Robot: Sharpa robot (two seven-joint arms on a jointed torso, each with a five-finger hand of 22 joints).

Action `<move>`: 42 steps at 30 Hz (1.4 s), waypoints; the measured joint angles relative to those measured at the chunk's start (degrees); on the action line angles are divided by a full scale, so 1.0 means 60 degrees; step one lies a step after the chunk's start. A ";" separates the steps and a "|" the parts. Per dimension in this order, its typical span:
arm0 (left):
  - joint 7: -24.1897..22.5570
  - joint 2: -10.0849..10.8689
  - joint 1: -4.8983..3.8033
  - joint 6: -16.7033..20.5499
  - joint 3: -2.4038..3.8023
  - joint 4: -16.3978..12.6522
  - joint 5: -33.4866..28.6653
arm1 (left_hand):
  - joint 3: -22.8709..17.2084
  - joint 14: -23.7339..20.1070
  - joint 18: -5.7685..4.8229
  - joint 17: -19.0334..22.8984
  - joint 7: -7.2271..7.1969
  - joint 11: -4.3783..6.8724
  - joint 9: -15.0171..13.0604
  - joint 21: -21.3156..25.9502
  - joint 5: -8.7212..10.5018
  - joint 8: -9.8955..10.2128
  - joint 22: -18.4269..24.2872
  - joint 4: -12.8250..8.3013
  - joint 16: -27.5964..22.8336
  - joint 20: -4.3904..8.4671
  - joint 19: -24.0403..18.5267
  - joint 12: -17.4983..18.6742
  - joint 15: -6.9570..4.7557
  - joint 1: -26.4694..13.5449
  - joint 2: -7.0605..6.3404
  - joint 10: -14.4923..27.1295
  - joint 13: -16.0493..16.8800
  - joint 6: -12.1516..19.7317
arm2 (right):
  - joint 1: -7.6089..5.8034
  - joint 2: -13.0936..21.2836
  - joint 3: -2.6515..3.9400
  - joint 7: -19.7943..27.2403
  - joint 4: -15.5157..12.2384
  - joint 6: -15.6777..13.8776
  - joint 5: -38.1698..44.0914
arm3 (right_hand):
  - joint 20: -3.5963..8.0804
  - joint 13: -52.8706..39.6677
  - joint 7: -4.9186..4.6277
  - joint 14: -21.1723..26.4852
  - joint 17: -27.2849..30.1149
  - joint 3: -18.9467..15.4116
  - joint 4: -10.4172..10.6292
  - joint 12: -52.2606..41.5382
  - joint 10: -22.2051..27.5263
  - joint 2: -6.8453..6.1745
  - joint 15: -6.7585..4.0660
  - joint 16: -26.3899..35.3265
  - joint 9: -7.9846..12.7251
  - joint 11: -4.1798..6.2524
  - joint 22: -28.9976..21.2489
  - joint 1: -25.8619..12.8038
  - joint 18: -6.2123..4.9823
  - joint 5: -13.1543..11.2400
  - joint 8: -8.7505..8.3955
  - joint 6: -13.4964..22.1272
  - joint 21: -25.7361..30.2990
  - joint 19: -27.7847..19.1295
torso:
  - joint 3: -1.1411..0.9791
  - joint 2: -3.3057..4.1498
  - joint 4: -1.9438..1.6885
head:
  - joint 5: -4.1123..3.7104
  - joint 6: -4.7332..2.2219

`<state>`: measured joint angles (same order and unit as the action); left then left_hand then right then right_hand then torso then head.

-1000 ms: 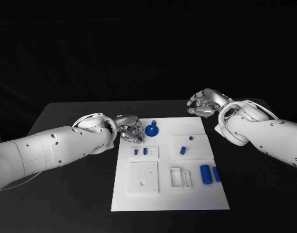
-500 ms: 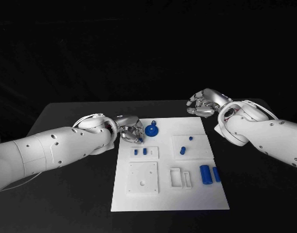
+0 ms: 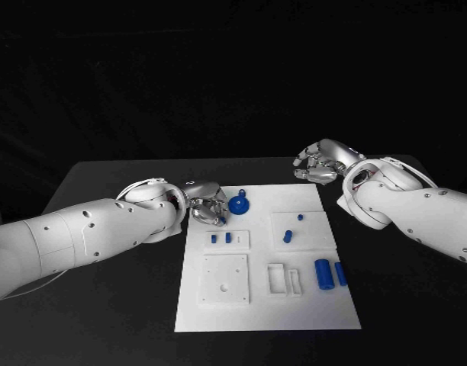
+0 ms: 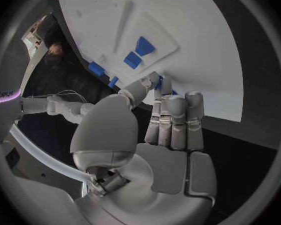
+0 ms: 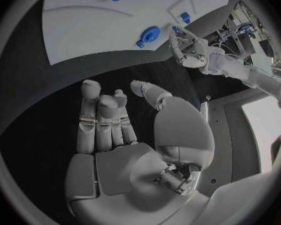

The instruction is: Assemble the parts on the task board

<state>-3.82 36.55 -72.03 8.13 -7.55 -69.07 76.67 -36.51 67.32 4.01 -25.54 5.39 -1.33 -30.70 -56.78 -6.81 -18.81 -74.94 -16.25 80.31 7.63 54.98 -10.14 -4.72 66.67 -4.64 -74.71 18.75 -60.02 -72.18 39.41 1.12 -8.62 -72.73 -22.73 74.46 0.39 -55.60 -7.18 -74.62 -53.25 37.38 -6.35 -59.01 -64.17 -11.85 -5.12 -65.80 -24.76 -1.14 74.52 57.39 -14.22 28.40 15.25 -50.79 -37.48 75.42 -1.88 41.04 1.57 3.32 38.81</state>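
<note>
— White task board lies in the middle of the black table, yes? Where are the blue parts?

— On the board. A round blue part with a small handle lies near the far left corner. Two small blue pieces stand in a small white block just under it. Two more small blue pieces are on the raised square at the right, and two blue cylinders lie side by side near the right edge.

— And the left hand?

— It is at the left edge of the board, just beside the round part. In the left wrist view its fingers are together and the thumb is closed against them; something blue shows at the fingertips — it seems pinched there, but I cannot tell which part it is.

— The right hand?

— It is over the table behind the far right corner of the board, apart from all parts. The right wrist view shows its fingers curled loosely, with nothing in them.
</note>
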 measured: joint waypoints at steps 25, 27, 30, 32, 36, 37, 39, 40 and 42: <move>-0.0016 -0.0115 -0.0035 0.0102 -0.0161 0.0017 0.0521 | -0.0013 0.0016 0.0003 0.0009 -0.0028 0.0003 -0.0026 0.0000 -0.0020 0.0037 0.0003 0.0015 0.0000 -0.0013 0.0013 -0.0010 0.0017 0.0044 0.0026 0.0000 0.0031 -0.0029 | 0.0000 0.0009 0.0000 0.0004 0.0001 0.0000 -0.0002 | -0.0001 0.0008 -0.0001 0.0000 0.0000 0.0000 0.0000 0.0000 0.0000 0.0000 0.0000 0.0038 0.0000 -0.0001 0.0000 0.0000 0.0001 0.0000 0.0000 0.0002 0.0001 -0.0001 | -0.0001 0.0002 0.0000 | -0.0027 0.0034; -0.0044 -0.0122 -0.0024 0.0191 -0.0180 0.0015 0.0657 | -0.0027 0.0016 0.0004 0.0009 -0.0027 -0.0017 -0.0026 0.0000 -0.0020 0.0038 0.0003 0.0002 0.0000 0.0005 -0.0005 -0.0011 0.0017 0.0049 0.0023 -0.0021 0.0036 -0.0028 | 0.0000 0.0009 0.0000 0.0004 0.0000 0.0000 -0.0002 | -0.0001 0.0009 -0.0001 0.0000 0.0000 0.0000 0.0000 0.0000 0.0000 0.0000 0.0000 0.0038 0.0000 0.0000 0.0000 0.0000 0.0001 0.0000 0.0000 0.0002 0.0001 -0.0001 | -0.0001 0.0002 -0.0002 | -0.0027 0.0033; -0.0084 -0.0139 0.0015 0.0363 -0.0211 0.0014 0.0935 | -0.0038 0.0015 0.0005 0.0009 -0.0027 -0.0033 -0.0025 0.0000 -0.0020 0.0038 0.0004 -0.0008 0.0000 -0.0009 -0.0020 -0.0011 0.0018 0.0050 0.0022 -0.0108 0.0035 -0.0028 | 0.0001 0.0005 0.0000 0.0005 0.0003 0.0000 -0.0002 | -0.0001 0.0017 -0.0002 0.0000 0.0000 0.0000 0.0000 0.0000 0.0001 0.0000 0.0000 0.0037 0.0000 0.0000 0.0001 0.0000 0.0000 0.0000 0.0000 0.0003 0.0001 -0.0001 | -0.0001 0.0004 -0.0003 | -0.0027 0.0044; -0.0110 -0.0151 0.0053 0.0493 -0.0226 0.0020 0.1126 | -0.0039 0.0015 0.0006 0.0009 -0.0026 -0.0049 -0.0018 0.0000 -0.0021 0.0039 0.0004 -0.0009 0.0000 -0.0009 -0.0020 -0.0011 0.0018 0.0050 0.0022 -0.0124 0.0034 -0.0030 | 0.0006 0.0004 0.0000 0.0005 0.0006 0.0000 -0.0002 | -0.0001 0.0019 -0.0002 0.0000 0.0000 0.0000 0.0000 0.0000 0.0001 0.0000 0.0000 0.0037 0.0000 -0.0001 0.0001 0.0000 0.0001 0.0000 0.0000 0.0003 0.0001 -0.0001 | 0.0000 0.0004 -0.0003 | -0.0027 0.0047; -0.0156 -0.0155 0.0092 0.0692 -0.0236 0.0016 0.1392 | -0.0040 0.0015 0.0008 0.0009 -0.0009 -0.0049 -0.0002 0.0000 -0.0020 0.0039 0.0004 -0.0008 0.0000 -0.0010 -0.0020 -0.0010 0.0018 0.0051 0.0021 -0.0124 0.0043 -0.0047 | 0.0008 0.0004 0.0000 0.0007 0.0008 0.0000 -0.0003 | -0.0001 0.0019 -0.0004 0.0000 0.0000 0.0000 0.0000 0.0000 0.0001 0.0000 0.0000 0.0037 0.0000 -0.0001 0.0000 0.0000 0.0000 0.0000 0.0000 0.0005 0.0001 -0.0001 | 0.0002 0.0005 -0.0003 | -0.0033 0.0050; -0.0164 -0.0154 0.0097 0.0733 -0.0238 0.0007 0.1440 | -0.0041 0.0015 0.0008 0.0008 -0.0008 -0.0049 0.0001 0.0000 -0.0020 0.0039 0.0004 -0.0007 0.0000 -0.0010 -0.0020 -0.0010 0.0018 0.0080 -0.0008 -0.0124 0.0048 -0.0049 | 0.0008 0.0004 0.0000 0.0007 0.0008 0.0000 -0.0004 | -0.0001 0.0019 -0.0004 0.0000 0.0000 0.0000 0.0000 0.0000 0.0001 0.0000 0.0000 0.0037 0.0000 -0.0001 0.0001 0.0000 0.0000 0.0000 0.0000 0.0005 0.0001 -0.0001 | 0.0003 0.0005 -0.0003 | -0.0033 0.0052; -0.0173 -0.0144 0.0109 0.0830 -0.0246 -0.0032 0.1559 | -0.0065 0.0015 0.0008 0.0009 -0.0016 -0.0049 0.0016 0.0000 -0.0020 0.0066 0.0004 0.0018 0.0000 -0.0010 -0.0020 -0.0010 0.0018 0.0089 -0.0018 -0.0124 0.0049 -0.0076 | 0.0008 0.0005 0.0000 0.0007 0.0010 0.0000 -0.0004 | -0.0001 0.0019 -0.0004 0.0000 0.0000 0.0000 0.0000 0.0000 0.0001 0.0000 0.0000 0.0037 0.0000 -0.0001 0.0001 0.0000 0.0001 0.0000 0.0000 0.0005 0.0001 -0.0001 | 0.0003 0.0005 -0.0001 | -0.0033 0.0054; -0.0173 -0.0134 0.0114 0.0868 -0.0248 -0.0057 0.1609 | -0.0066 0.0015 0.0009 0.0008 -0.0024 -0.0049 0.0025 0.0000 -0.0019 0.0073 0.0004 0.0018 0.0000 -0.0008 -0.0018 -0.0010 0.0018 0.0090 -0.0018 -0.0124 0.0049 -0.0087 | 0.0010 0.0006 0.0000 0.0008 0.0010 0.0000 -0.0004 | -0.0001 0.0019 -0.0004 0.0000 0.0000 0.0000 0.0000 0.0000 0.0001 0.0009 0.0000 0.0037 0.0000 0.0000 0.0001 -0.0009 0.0000 0.0000 0.0000 0.0006 0.0001 -0.0001 | 0.0003 0.0005 0.0000 | -0.0034 0.0054; -0.0173 -0.0108 0.0133 0.0961 -0.0249 -0.0119 0.1713 | -0.0066 0.0015 0.0008 0.0009 -0.0030 -0.0016 0.0037 -0.0027 -0.0019 0.0072 0.0005 0.0018 0.0008 0.0010 0.0000 -0.0010 0.0018 0.0089 -0.0018 -0.0157 0.0063 -0.0097 | 0.0013 0.0008 0.0000 0.0008 0.0011 0.0000 -0.0005 | -0.0001 0.0019 -0.0005 0.0000 0.0000 0.0000 0.0000 0.0000 0.0001 0.0038 0.0000 0.0037 0.0000 -0.0001 0.0001 -0.0038 0.0000 0.0000 0.0000 0.0006 0.0001 -0.0001 | 0.0003 0.0005 0.0000 | -0.0034 0.0055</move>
<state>-4.86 35.90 -71.23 13.90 -9.05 -69.79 86.95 -36.91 67.41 4.06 -25.49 5.21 -1.43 -30.47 -56.95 -6.92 -18.38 -74.91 -16.14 80.36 7.69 54.98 -10.20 -4.61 67.20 -4.75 -75.65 19.12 -60.60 -72.10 39.46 1.12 -8.57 -72.66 -22.73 74.43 0.38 -55.49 -7.21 -74.62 -53.25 37.38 -6.35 -59.01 -64.16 -11.62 -5.12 -65.57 -24.75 -1.15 74.52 57.16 -14.22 28.40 15.25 -50.75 -37.47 75.42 -1.86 41.07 1.57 3.11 39.14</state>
